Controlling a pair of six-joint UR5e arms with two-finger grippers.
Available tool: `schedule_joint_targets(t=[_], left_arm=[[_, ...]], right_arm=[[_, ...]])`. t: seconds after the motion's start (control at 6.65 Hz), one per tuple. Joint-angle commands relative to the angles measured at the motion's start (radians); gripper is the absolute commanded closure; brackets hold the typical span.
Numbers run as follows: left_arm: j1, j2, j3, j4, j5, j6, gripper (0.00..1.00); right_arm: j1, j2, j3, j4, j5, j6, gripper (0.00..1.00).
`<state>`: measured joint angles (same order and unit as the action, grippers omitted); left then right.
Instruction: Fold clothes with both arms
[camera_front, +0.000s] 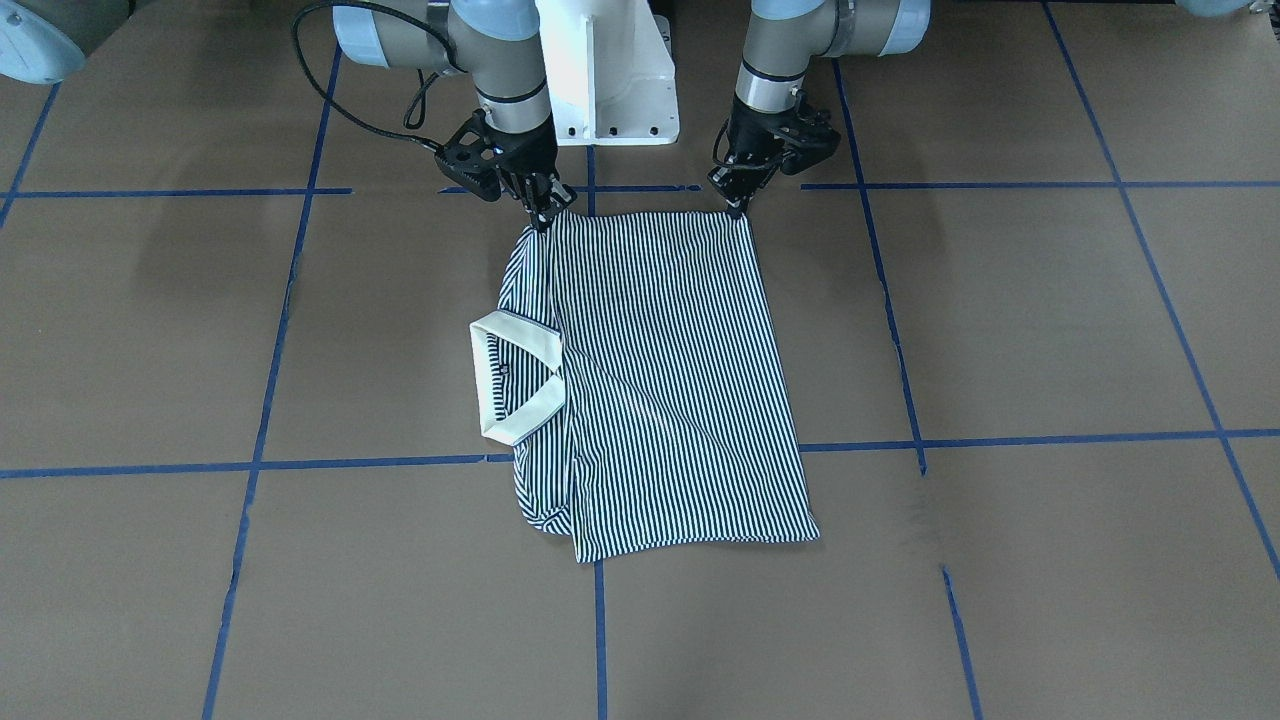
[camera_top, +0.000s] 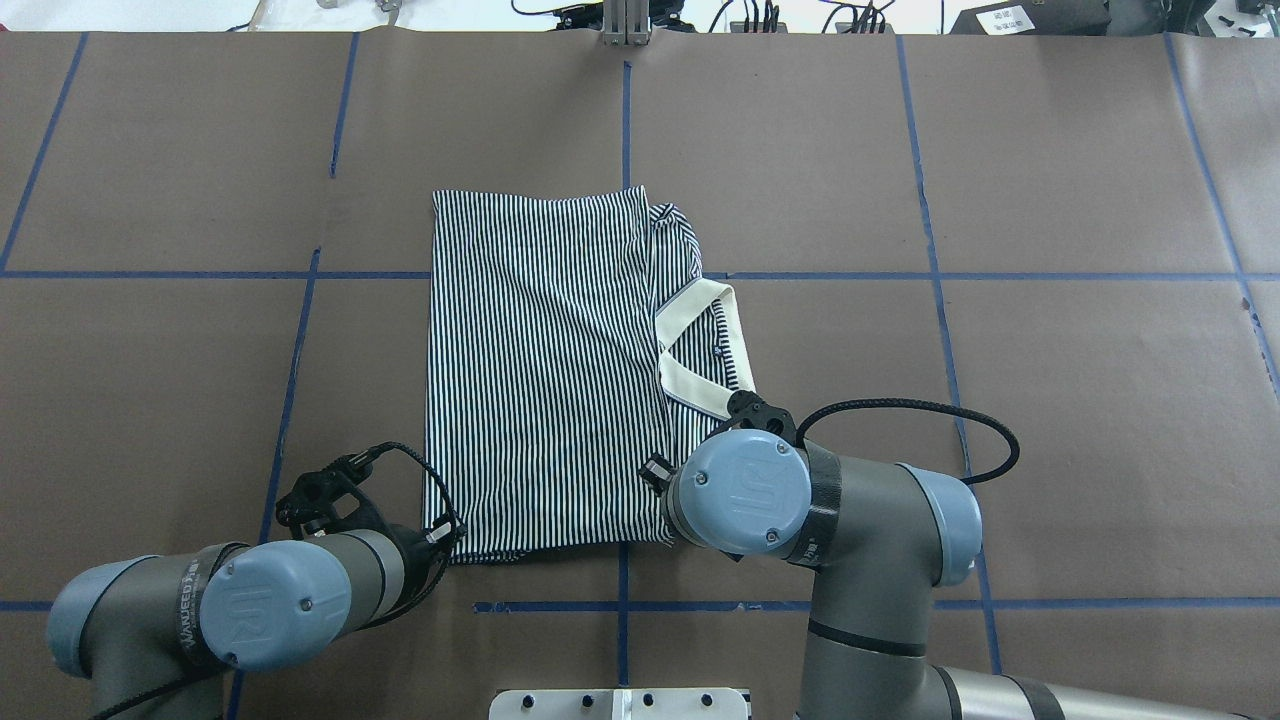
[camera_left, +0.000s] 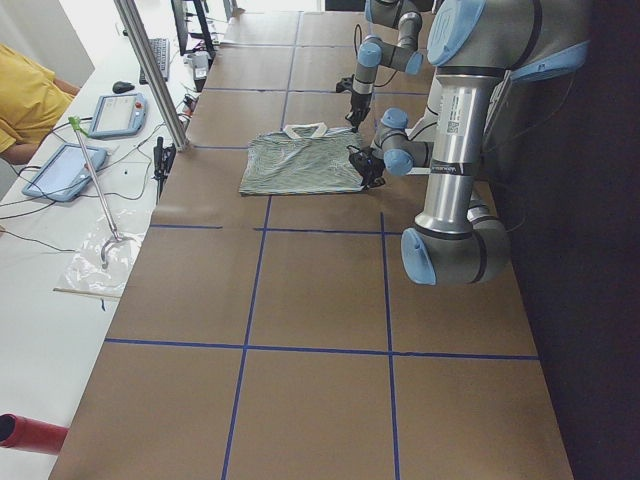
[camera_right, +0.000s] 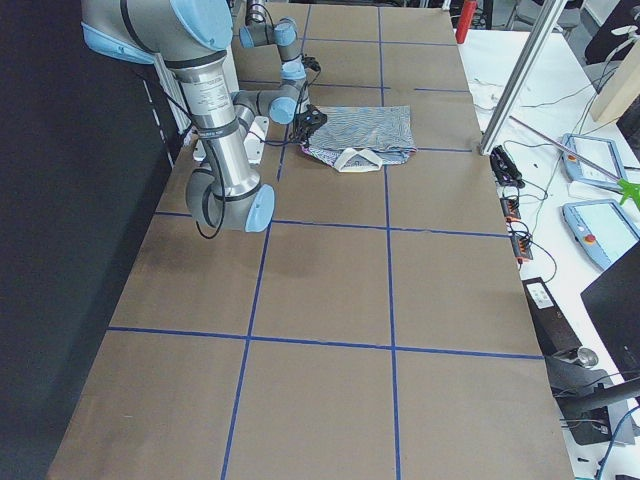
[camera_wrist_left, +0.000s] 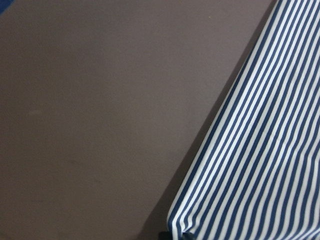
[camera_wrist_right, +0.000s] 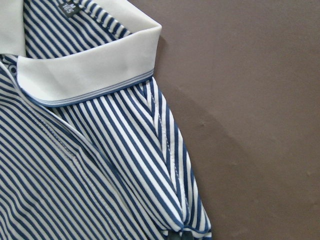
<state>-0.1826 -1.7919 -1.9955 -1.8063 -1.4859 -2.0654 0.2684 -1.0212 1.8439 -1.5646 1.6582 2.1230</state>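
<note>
The chief risk, as I judge it, is a corner slipping free: each end effector has only a thin bite of cloth at the very edge, so an uneven lift would drag the shirt (camera_front: 670, 380) askew or let it drop. On the collar (camera_front: 510, 375) side the layers are bunched, so a grip on only the top layer could let the tucked part fall open. In the front-facing view the shirt lies flat at the centre of the frame on the worktop (camera_front: 1050, 320), collar at its left. The right end effector (camera_front: 545, 218) sits at the shirt's upper left corner and the left end effector (camera_front: 737, 207) at its upper right corner. Both look pinched together on the cloth, the edge between them straight.
</note>
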Motion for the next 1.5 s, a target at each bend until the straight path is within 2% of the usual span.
schedule_joint_targets(t=[0.0,0.15,0.3,0.45,0.6,0.75,0.9,1.2,1.35], left_arm=[[0.000,-0.001,-0.026,0.002,-0.025,0.001,1.00],[-0.001,0.003,-0.105,0.042,-0.040,-0.001,1.00],[0.000,0.003,-0.211,0.127,-0.046,-0.002,1.00],[0.000,0.002,-0.333,0.204,-0.091,-0.007,1.00],[-0.017,-0.001,-0.379,0.241,-0.112,0.002,1.00],[-0.103,-0.024,-0.350,0.240,-0.112,0.112,1.00],[-0.186,-0.084,-0.274,0.242,-0.116,0.199,1.00],[-0.285,-0.187,-0.086,0.219,-0.111,0.292,1.00],[-0.334,-0.193,0.007,0.120,-0.112,0.348,1.00]], right_arm=[[0.000,0.001,0.005,0.000,0.000,0.000,1.00],[0.003,-0.019,0.047,-0.002,0.000,0.003,1.00],[0.000,-0.072,0.158,-0.030,0.000,0.009,1.00],[-0.001,-0.085,0.290,-0.170,0.017,0.009,1.00],[0.009,-0.068,0.346,-0.242,0.035,0.008,1.00],[0.125,-0.021,0.290,-0.236,0.043,-0.024,1.00],[0.205,0.080,0.158,-0.229,0.090,-0.078,1.00],[0.268,0.157,-0.117,0.020,0.101,-0.074,1.00],[0.291,0.233,-0.291,0.099,0.110,-0.080,1.00]])
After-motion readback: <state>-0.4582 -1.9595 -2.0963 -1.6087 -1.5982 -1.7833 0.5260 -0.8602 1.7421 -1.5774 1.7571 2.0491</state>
